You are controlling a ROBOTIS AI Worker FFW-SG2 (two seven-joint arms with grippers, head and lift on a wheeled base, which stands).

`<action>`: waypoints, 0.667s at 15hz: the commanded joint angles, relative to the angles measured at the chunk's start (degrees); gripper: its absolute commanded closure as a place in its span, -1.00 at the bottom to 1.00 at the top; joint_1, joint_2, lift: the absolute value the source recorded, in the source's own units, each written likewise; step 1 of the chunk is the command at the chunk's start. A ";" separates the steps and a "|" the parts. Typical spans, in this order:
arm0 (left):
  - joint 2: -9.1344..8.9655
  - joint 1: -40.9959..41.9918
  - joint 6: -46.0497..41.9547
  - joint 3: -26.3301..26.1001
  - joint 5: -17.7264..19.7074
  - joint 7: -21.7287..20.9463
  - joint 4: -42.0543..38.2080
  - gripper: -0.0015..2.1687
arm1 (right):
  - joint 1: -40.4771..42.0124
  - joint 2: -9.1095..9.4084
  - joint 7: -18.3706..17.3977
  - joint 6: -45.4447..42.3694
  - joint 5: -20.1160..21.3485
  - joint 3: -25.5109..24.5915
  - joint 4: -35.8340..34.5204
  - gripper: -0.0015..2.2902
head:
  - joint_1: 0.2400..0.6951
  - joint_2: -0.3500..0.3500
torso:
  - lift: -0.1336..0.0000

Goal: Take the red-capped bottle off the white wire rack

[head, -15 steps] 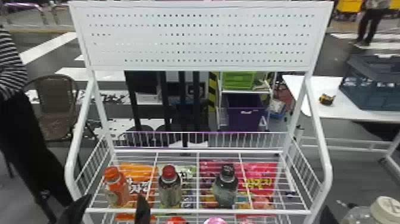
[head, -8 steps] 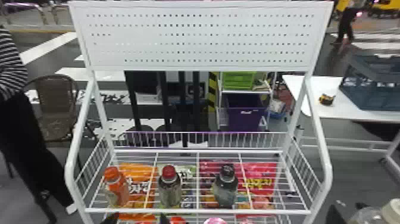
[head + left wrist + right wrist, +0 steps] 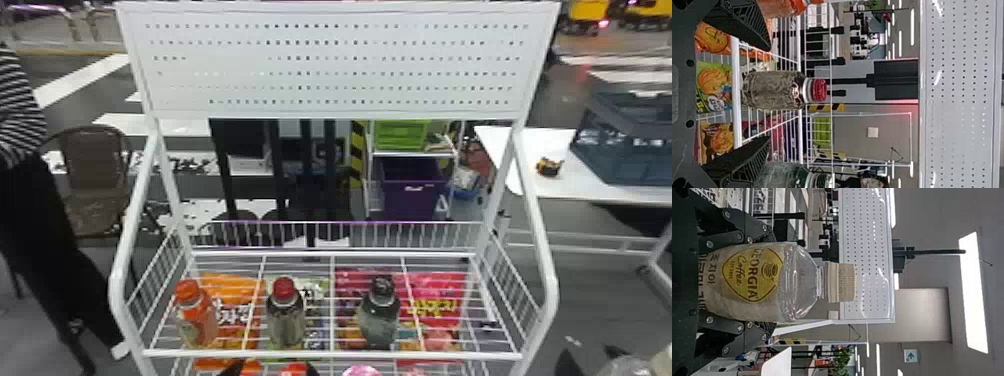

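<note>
Three bottles on white wire rack (image 3: 330, 355): one red-capped bottle (image 3: 286, 320) in middle, one orange-capped bottle (image 3: 197, 320) left, one black-capped bottle (image 3: 380, 320) right; left claw (image 3: 270, 371) released, near; right claw (image 3: 591, 364) grasping one beige-capped bottle (image 3: 803, 282), near right

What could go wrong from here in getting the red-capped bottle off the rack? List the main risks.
1. The left end effector has its open fingers near the orange-capped bottle and the black-capped bottle; drifting sideways could knock either one.
2. The red-capped bottle stands close behind the rack's front rail; its base might catch if pulled without enough lift.
3. The right end effector holds a cream-capped bottle, which could slip if jolted.
</note>
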 commanded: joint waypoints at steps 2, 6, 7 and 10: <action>-1.23 -5.22 -0.33 -0.66 4.06 -1.02 5.88 -0.91 | 1.05 0.08 0.00 -2.44 0.00 0.00 -0.03 0.20 | 0.14 0.00 | 1.00; -2.90 -10.93 -2.97 -1.54 4.94 -1.28 13.08 -0.91 | 1.93 0.08 0.00 -4.20 0.00 0.09 0.06 0.20 | 0.14 0.00 | 1.00; -3.25 -12.08 -3.15 -1.63 4.94 -1.19 14.40 -0.91 | 2.02 0.08 0.00 -4.37 0.00 0.00 0.24 0.20 | 0.14 0.00 | 1.00; -3.77 -15.06 -5.78 -1.10 6.61 -1.10 18.27 -0.91 | 2.11 0.08 0.00 -5.25 -0.18 -0.17 1.03 0.20 | 0.14 0.00 | 1.00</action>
